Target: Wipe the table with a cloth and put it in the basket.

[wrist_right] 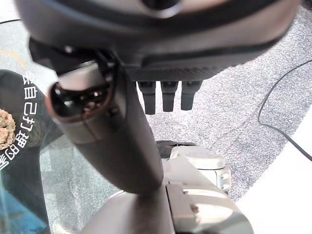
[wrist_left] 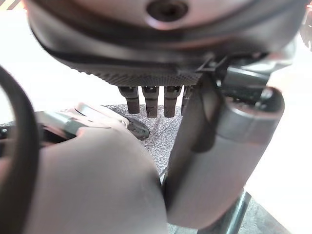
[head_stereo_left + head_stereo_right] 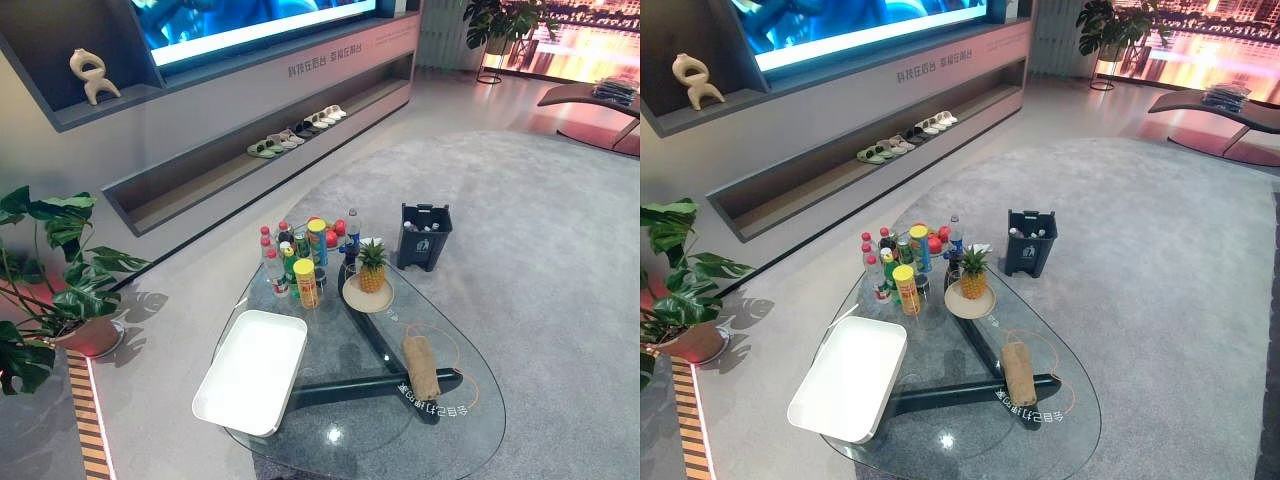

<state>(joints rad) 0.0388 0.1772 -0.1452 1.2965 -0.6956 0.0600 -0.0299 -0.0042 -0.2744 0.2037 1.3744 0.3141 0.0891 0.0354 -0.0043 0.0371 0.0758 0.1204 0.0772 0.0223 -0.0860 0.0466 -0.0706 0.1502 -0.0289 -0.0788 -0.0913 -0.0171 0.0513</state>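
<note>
At right edge of table [image 3: 470, 420], rolled brown cloth [image 3: 421, 366] lies well apart from white basket [image 3: 250, 372] at left edge. Left hand [image 2: 151, 100], right hand [image 1: 165, 95] both released, empty. Probably best: right hand grasps roll mid-length, unrolls flat before wiping.

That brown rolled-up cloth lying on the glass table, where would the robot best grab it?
Probably round the middle of the cloth, coming down from above with the right hand. It lies flat as a long narrow roll on the right part of the table, its sides free, so the hand could close across its short width.
</note>
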